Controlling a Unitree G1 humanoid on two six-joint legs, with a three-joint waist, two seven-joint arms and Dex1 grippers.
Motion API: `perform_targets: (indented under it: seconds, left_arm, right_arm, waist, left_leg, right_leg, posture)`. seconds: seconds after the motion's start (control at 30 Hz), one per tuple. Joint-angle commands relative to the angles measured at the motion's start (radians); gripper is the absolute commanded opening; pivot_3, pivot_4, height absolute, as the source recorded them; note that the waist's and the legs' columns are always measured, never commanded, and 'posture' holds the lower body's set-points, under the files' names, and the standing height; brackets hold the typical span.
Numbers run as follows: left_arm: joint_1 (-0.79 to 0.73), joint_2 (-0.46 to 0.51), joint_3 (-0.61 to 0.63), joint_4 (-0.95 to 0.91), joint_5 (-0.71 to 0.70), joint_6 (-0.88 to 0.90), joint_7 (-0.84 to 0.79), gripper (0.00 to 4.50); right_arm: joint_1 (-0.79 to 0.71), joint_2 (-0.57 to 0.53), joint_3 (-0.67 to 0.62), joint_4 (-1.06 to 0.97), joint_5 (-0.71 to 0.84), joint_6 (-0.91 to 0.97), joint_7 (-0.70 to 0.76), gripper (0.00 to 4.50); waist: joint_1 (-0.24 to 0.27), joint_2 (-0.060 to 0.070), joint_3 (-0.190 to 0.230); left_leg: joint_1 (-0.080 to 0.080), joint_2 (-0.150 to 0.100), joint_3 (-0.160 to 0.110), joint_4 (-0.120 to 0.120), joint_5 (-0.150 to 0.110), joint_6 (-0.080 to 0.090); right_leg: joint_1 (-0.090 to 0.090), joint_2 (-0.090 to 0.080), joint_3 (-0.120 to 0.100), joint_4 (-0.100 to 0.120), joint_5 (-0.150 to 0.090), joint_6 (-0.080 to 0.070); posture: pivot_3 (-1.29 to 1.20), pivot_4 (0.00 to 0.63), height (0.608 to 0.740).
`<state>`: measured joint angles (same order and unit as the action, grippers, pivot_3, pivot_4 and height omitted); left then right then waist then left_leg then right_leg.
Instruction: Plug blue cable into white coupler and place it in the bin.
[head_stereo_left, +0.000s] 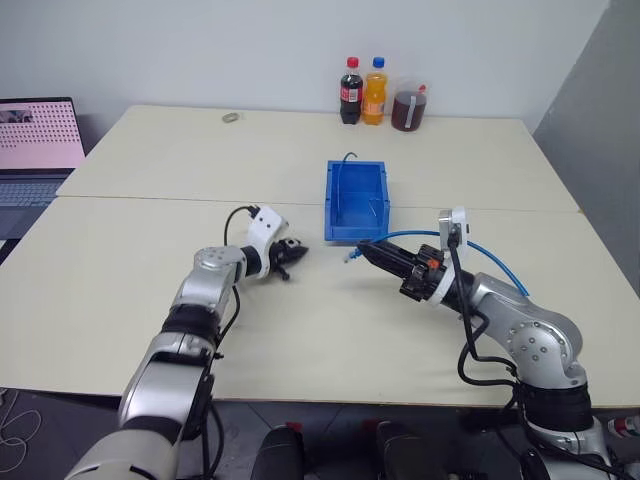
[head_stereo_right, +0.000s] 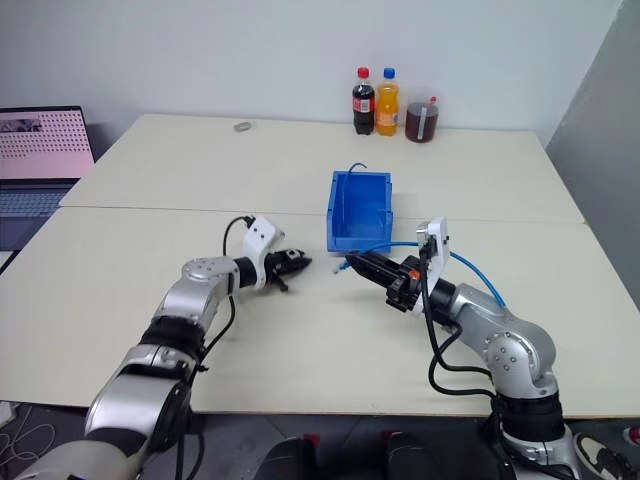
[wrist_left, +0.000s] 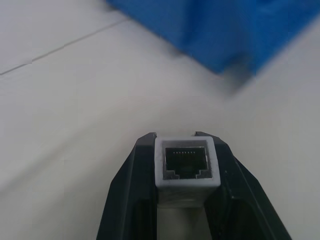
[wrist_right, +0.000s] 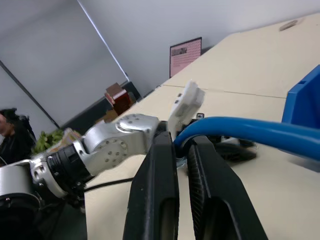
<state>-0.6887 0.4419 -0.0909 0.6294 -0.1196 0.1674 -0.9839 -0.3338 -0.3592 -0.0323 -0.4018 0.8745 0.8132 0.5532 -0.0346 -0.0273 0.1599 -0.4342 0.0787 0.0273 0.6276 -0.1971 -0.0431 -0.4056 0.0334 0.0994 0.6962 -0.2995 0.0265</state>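
The small white boxy plastic coupler is looking matt and smooth. The thin light-blue cable is showing a glossy rubbery skin. The bright-blue plastic bin is shining slightly on the matt cream table.

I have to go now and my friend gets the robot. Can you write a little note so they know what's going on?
Left gripper: shut on the white coupler, its socket open, held above the table.
Right gripper: shut on the blue cable near its plug end; the rest loops back over the right arm.
Bin: on the table behind both grippers.
Done: both parts picked up.
Left: plug the cable in, then drop the joined pair in the bin.
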Motion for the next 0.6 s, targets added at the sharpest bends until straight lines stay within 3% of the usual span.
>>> perform_targets:
  seconds: [0.03, 0.27, 0.6]
  left_arm:
    - [0.048, 0.045, -0.012, -0.214, -0.074, -0.017, -0.162, 0.82]
    - [0.142, 0.079, -0.109, -0.421, -0.085, 0.008, -0.305, 0.82]
    - [0.145, 0.08, -0.235, -0.343, 0.018, -0.09, -0.355, 0.82]
  right_arm:
    - [0.048, -0.063, 0.015, -0.111, -0.024, -0.02, 0.041, 0.0]
    - [0.136, -0.134, 0.057, -0.219, -0.066, -0.039, 0.057, 0.0]
    - [0.108, -0.174, 0.173, -0.189, -0.248, -0.165, 0.113, 0.0]
  waist:
    - [0.001, 0.0, 0.0]
    - [0.001, 0.0, 0.0]
    - [0.0, 0.0, 0.0]
  left_leg:
    - [0.0, 0.0, 0.0, 0.0, 0.0, 0.0]
    - [0.0, 0.0, 0.0, 0.001, 0.0, 0.0]
    - [0.001, 0.0, -0.001, 0.002, 0.0, 0.0]
  right_leg:
    - [0.0, 0.0, 0.0, 0.0, 0.0, 0.0]
    - [0.001, 0.0, 0.0, 0.0, -0.003, 0.005]
    - [0.0, 0.0, 0.001, 0.0, -0.003, 0.005]
  posture:
    - [0.0, 0.15, 0.74]
    - [0.0, 0.15, 0.74]
    - [0.0, 0.15, 0.74]
